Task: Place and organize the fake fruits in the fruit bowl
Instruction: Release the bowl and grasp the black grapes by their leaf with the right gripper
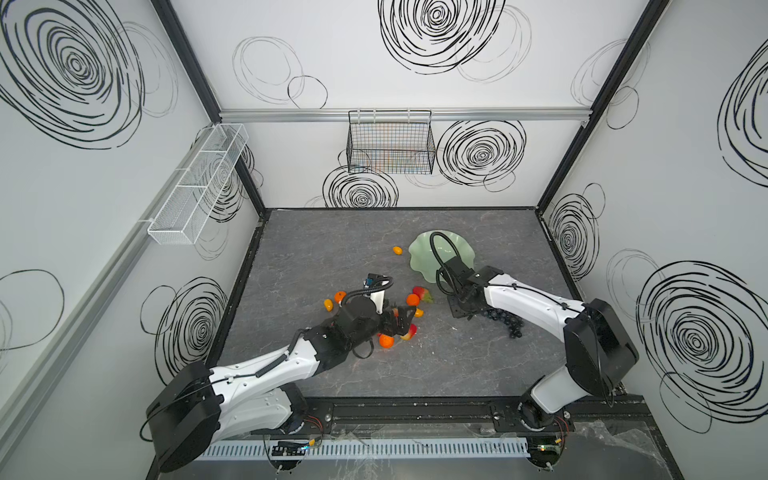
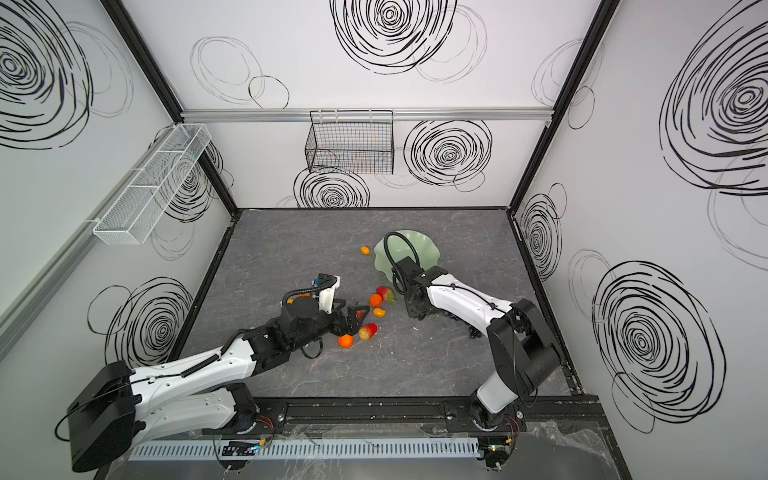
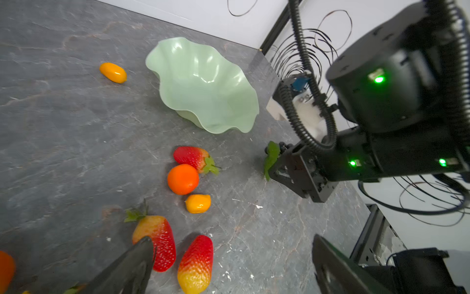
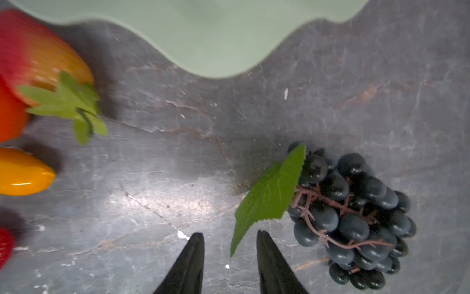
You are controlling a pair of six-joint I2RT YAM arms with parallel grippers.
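The mint-green fruit bowl (image 1: 419,253) (image 3: 203,84) holds no fruit. The dark grape bunch (image 4: 356,211) (image 1: 505,322) lies on the grey table beside my right gripper (image 4: 230,233). That gripper is open, and only the tip of the green leaf (image 4: 269,193) reaches between its fingers. My left gripper (image 3: 232,240) (image 1: 401,322) stands wide open low over two strawberries (image 3: 157,241) (image 3: 197,262), one finger next to the first. A tangerine (image 3: 183,179), a kumquat (image 3: 198,203) and a third strawberry (image 3: 193,156) lie between it and the bowl.
Another kumquat (image 1: 397,250) lies left of the bowl. A tangerine (image 1: 386,340) sits under the left wrist, and one more tangerine (image 1: 340,296) with a kumquat (image 1: 328,304) lies further left. A black wire basket (image 1: 390,145) and a white mesh basket (image 1: 195,187) hang on the walls.
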